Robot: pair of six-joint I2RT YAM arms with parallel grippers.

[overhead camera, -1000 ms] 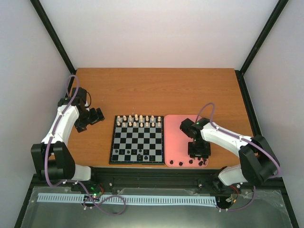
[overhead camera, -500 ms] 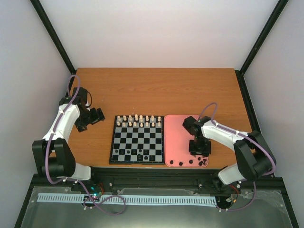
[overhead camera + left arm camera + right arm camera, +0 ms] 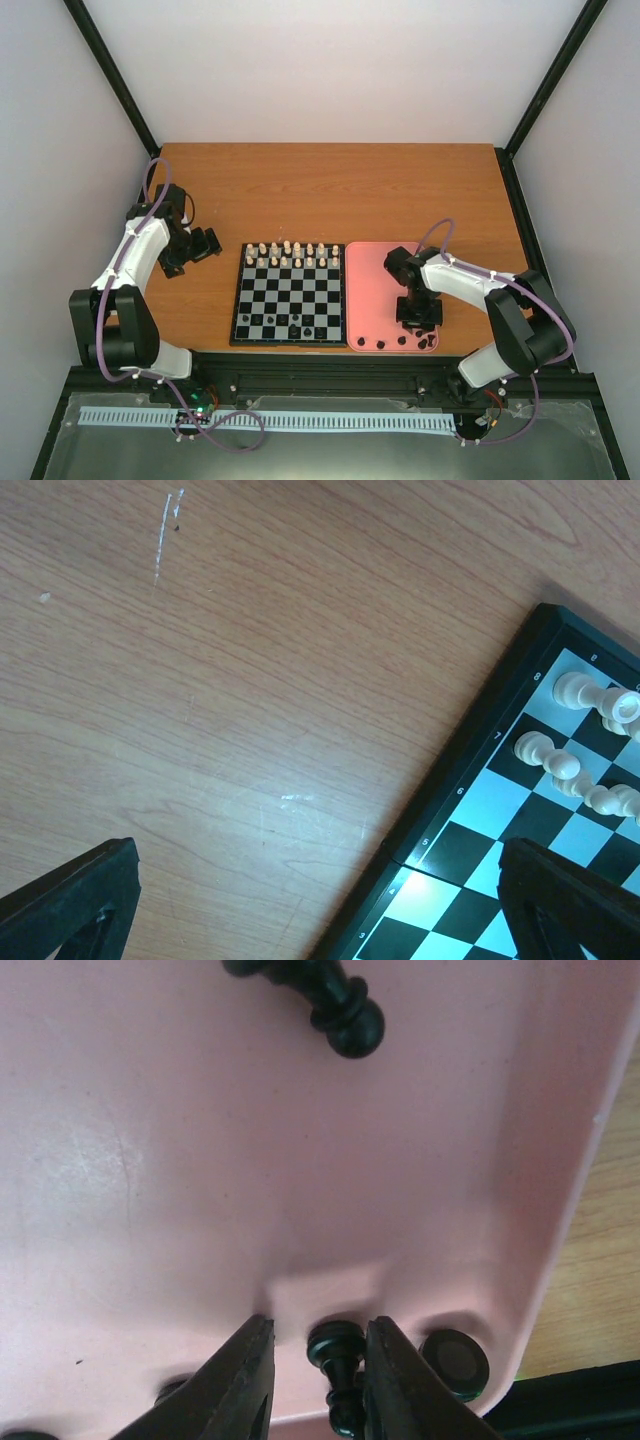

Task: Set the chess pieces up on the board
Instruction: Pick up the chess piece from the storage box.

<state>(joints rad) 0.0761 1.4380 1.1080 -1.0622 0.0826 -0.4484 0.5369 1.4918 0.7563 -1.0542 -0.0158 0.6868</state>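
While the left gripper point(image 3: 320, 908) gapes wide, right gripper point(image 3: 320, 1332) narrowly astride a tiny black chess piece point(image 3: 337, 1352) in the pink rounded tray point(image 3: 200, 1160).

An orange-brown wooden bench point(image 3: 330, 190) sits enclosed by plain pale walls point(image 3: 330, 70). 2 black frame posts point(image 3: 112, 75) rise at its back corners. Lighting is even.

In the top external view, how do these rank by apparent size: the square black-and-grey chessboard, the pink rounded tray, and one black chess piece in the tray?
1. Square black-and-grey chessboard, the widest.
2. Pink rounded tray, clearly narrower.
3. Black chess piece, tiny beside both.
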